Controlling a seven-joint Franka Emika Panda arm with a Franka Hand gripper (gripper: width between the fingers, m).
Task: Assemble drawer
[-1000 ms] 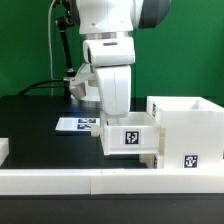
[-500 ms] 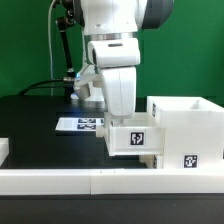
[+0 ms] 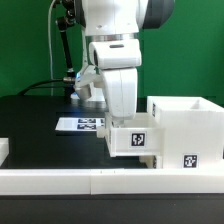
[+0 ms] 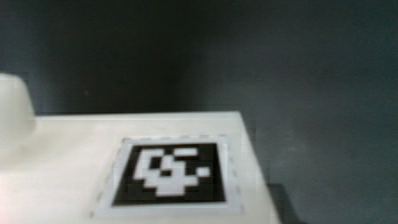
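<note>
The large boxy housing (image 3: pixel 186 122) of the drawer stands at the exterior view's right, open at the top, with a tag low on its front. A small white tray (image 3: pixel 133 138) with a black-and-white tag is the drawer, held by my gripper (image 3: pixel 121 122) and sticking partly out of the housing's left side. The fingertips are hidden by the tray's wall, and the tray travels with the hand. In the wrist view a white surface of the tray (image 4: pixel 71 150) and its tag (image 4: pixel 173 172) fill the lower part, with the dark table beyond. No fingers show there.
The marker board (image 3: pixel 78 124) lies on the black table behind the tray. A low white border wall (image 3: pixel 60 178) runs along the front. A white part (image 3: pixel 3 150) is cut off at the exterior view's left edge.
My gripper has slid the small tray toward the exterior view's right, farther into the housing. Most of the shift came in the first half second.
</note>
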